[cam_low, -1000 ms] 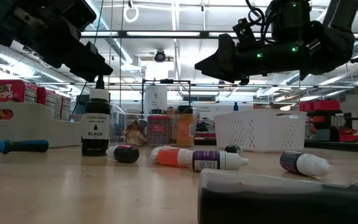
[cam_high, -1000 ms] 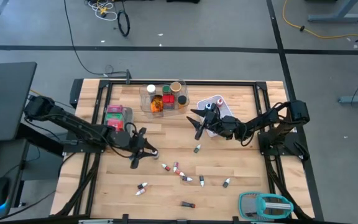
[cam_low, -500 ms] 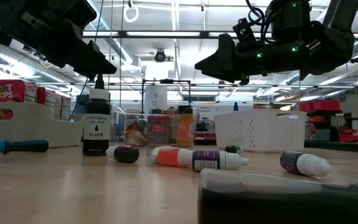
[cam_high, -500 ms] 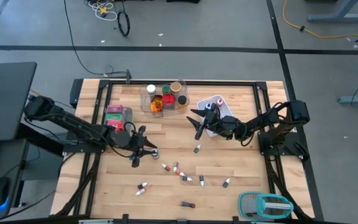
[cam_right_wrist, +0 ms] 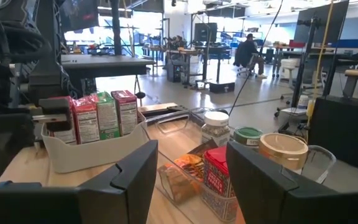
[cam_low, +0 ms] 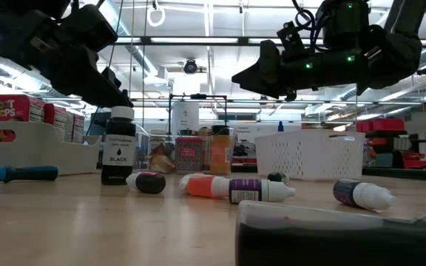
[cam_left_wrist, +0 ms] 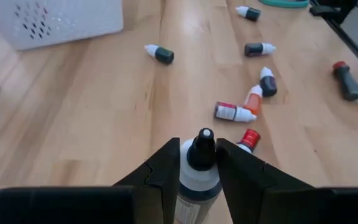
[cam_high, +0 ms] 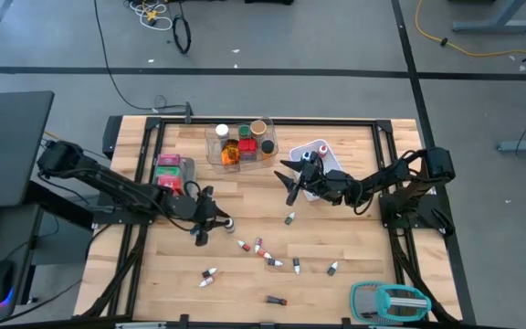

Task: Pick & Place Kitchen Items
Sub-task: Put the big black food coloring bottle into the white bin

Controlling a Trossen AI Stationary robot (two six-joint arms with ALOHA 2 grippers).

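Observation:
A small dropper bottle with a black cap and a "BLACK" label (cam_low: 118, 148) stands upright on the wooden table, left of middle. My left gripper (cam_left_wrist: 199, 163) is shut on it, reaching in from the left; it shows in the high view too (cam_high: 205, 217). Several tiny vials (cam_high: 263, 251) lie on their sides just right of it. My right gripper (cam_high: 290, 183) hovers open and empty above the table, between the clear tray and the white basket; its wrist view (cam_right_wrist: 191, 180) looks at the jars and boxes. My left gripper has the tip of the bottle's cap (cam_left_wrist: 199, 177) between its two fingers, one on each side. The fingers slant down from the table's left. The bottle is upright, its base (cam_low: 118, 180) at table level; the low view hides the cap's tip behind the gripper.
A clear tray with lidded jars and an orange packet (cam_high: 240, 146) stands at the far middle. A grey bin with red, pink and green boxes (cam_high: 172, 172) is at the left. A white mesh basket (cam_high: 322, 157) lies under the right arm. A teal-and-grey gadget (cam_high: 391, 300) sits near right.
My left gripper has come down, slanting toward the black bottle, and now covers the cap's tip, which showed below it a second ago. The bottle still stands upright in about the same place. My right gripper has kept still.

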